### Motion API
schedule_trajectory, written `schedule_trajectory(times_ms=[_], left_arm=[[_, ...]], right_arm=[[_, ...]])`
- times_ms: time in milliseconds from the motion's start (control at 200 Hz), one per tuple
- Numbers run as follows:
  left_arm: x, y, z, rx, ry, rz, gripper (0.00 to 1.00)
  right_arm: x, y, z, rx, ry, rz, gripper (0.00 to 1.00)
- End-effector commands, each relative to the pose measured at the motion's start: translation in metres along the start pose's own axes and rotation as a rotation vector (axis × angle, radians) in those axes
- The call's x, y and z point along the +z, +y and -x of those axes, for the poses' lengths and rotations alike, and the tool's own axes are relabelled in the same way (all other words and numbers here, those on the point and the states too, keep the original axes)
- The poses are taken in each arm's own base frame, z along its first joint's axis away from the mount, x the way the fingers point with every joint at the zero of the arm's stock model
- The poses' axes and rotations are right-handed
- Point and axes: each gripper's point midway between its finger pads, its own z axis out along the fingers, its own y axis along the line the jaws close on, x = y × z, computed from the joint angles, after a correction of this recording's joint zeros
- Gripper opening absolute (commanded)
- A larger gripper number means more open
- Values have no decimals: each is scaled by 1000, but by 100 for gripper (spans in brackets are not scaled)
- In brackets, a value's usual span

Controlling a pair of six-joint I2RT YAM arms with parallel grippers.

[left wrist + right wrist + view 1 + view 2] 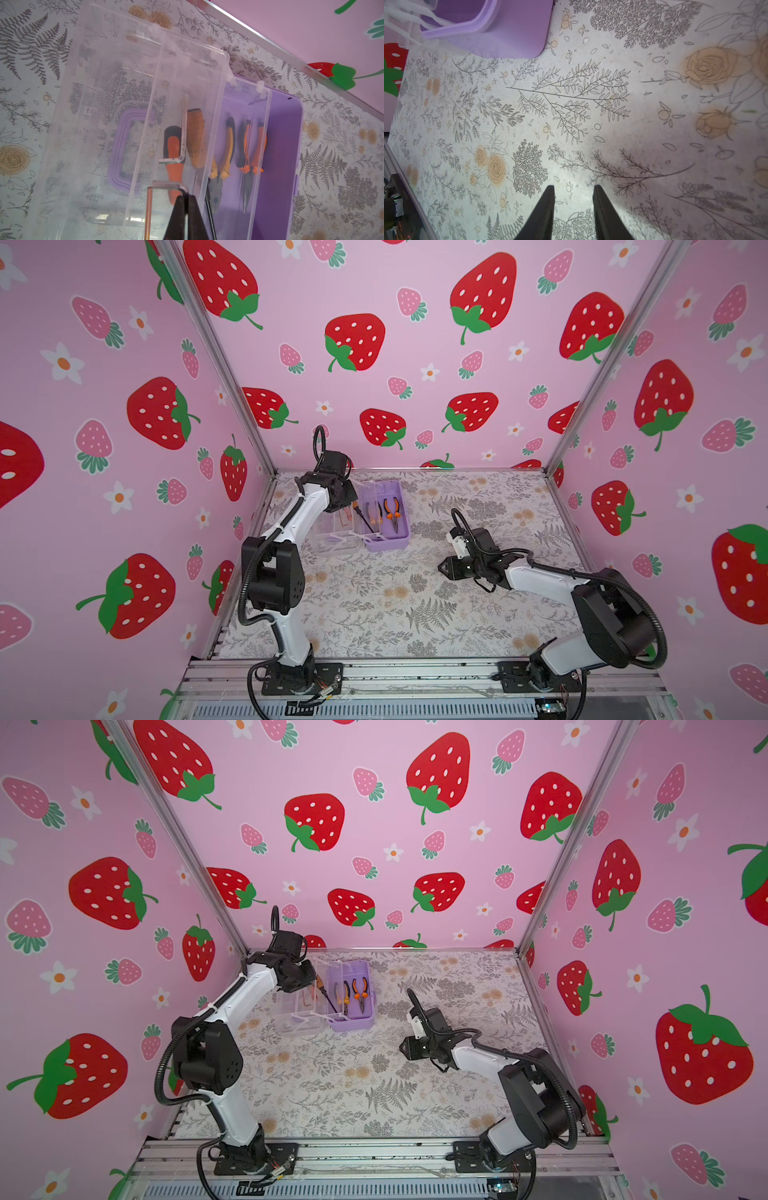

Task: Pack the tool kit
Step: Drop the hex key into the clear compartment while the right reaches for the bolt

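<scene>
The kit (386,542) lies open on the surface, pliers (392,512) and screwdriver (173,145) inside. Above the kit, the left tool (185,199) is clamped on a hex key (166,184) (not yet stowed). The right tool (574,188), well apart from the kit, stands parted and empty. The lid (93,83) is not yet closed.

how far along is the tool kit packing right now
Nearly packed. Done: combination pliers and needle-nose pliers lie in the lilac base; a screwdriver and one hex key show inside the clear trays. In hand: the left gripper is shut on a second hex key above them; the right gripper is open and empty. Left: release that key and close the clear lid.
</scene>
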Motion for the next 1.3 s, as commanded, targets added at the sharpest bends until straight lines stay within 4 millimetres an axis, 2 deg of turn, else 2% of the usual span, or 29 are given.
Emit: schedule_trajectory(times_ms=[0, 210, 520, 705, 780, 795, 870, 970, 1106, 1201, 1296], left_arm=[[3, -6, 10, 31, 0, 14, 0], [16, -4, 24, 87, 8, 76, 0], [30, -13, 45, 157, -1, 92, 0], [43, -11, 51, 173, 9, 110, 0], [47, -12, 52, 179, 8, 107, 5], [47, -12, 53, 180, 7, 108, 10], [49, -12, 55, 188, 5, 113, 19], [47, -11, 57, 190, 0, 118, 29], [35, -16, 54, 179, -3, 85, 37], [20, -18, 52, 164, -32, 69, 39], [-6, -24, 49, 151, -78, 43, 41]], right_arm=[[1, -2, 5, -2, -8, 7, 35], [4, -5, 5, 7, -2, 10, 35], [12, -9, 1, 24, 18, 13, 35], [14, -8, 5, 26, 22, 19, 35], [15, -8, 5, 28, 24, 20, 35], [15, -9, 5, 28, 25, 19, 35], [15, -9, 6, 28, 24, 18, 35], [13, -9, 4, 33, 25, 18, 35], [5, -6, 6, 35, 8, 19, 35], [-8, -4, 12, 26, -20, 4, 35], [-28, -10, 19, 14, -63, -72, 38]])
